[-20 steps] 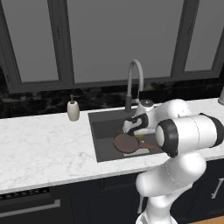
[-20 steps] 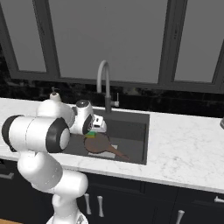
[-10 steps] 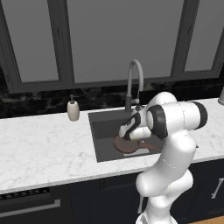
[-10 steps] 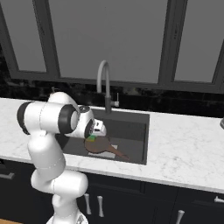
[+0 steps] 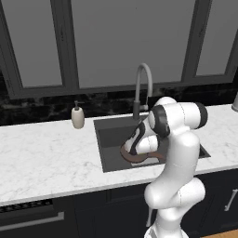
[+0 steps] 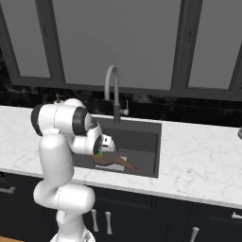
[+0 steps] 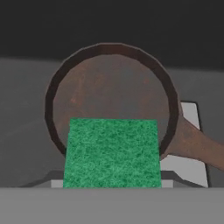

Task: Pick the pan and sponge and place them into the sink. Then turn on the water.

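Pan (image 7: 111, 94) flat on the floor of the sink (image 5: 108, 139), round and dark brown, rim partly in sight in the hand view, handle running off to the right edge of that view and crossing the lighter grey square (image 7: 189, 162) on the basin floor. Same pan (image 5: 135, 158) seen in the left base view low in the basin, partly behind the forearm; in the right base view (image 6: 109, 159) with its thin handle angled toward the front right of the sink (image 6: 142, 142). Sponge (image 7: 111, 153) close before the hand camera, green textured face squarely toward it, covering the near part of the pan; a speck of the same green (image 6: 100, 153) at the hand in the right base view, just above the pan. Gripper (image 6: 100, 152) lowered into the basin over the pan, part-way closed with the sponge at its tips, so apparently clamped on the sponge; fingers themselves partly visible on both sides of it, contact not directly visible. Faucet (image 5: 142, 88) arched at the back rim of the sink, no water running. Soap dispenser (image 5: 77, 116) on the counter (image 5: 46, 153) left of the basin, well apart from the arm. No brand marks, labels or readable writing on any item.
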